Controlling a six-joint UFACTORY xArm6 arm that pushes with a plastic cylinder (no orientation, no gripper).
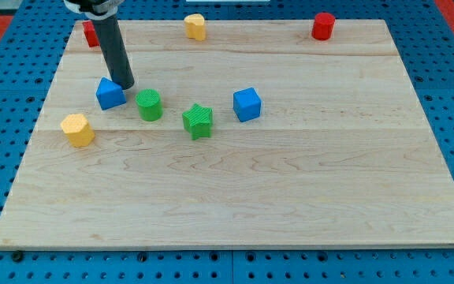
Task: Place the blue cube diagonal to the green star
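Note:
The blue cube [247, 104] sits on the wooden board near the middle, up and to the right of the green star [198, 121], a small gap between them. My tip [124, 84] is at the view's upper left, far from the cube. It touches the top right edge of a second blue block [110, 93], whose shape is angular and hard to make out. The dark rod rises from the tip to the view's top edge.
A green cylinder [149, 105] stands between the left blue block and the star. A yellow block [78, 129] lies at the left. A yellow block [195, 26] and a red cylinder [323, 25] sit at the top edge. A red block [90, 33] is half hidden behind the rod.

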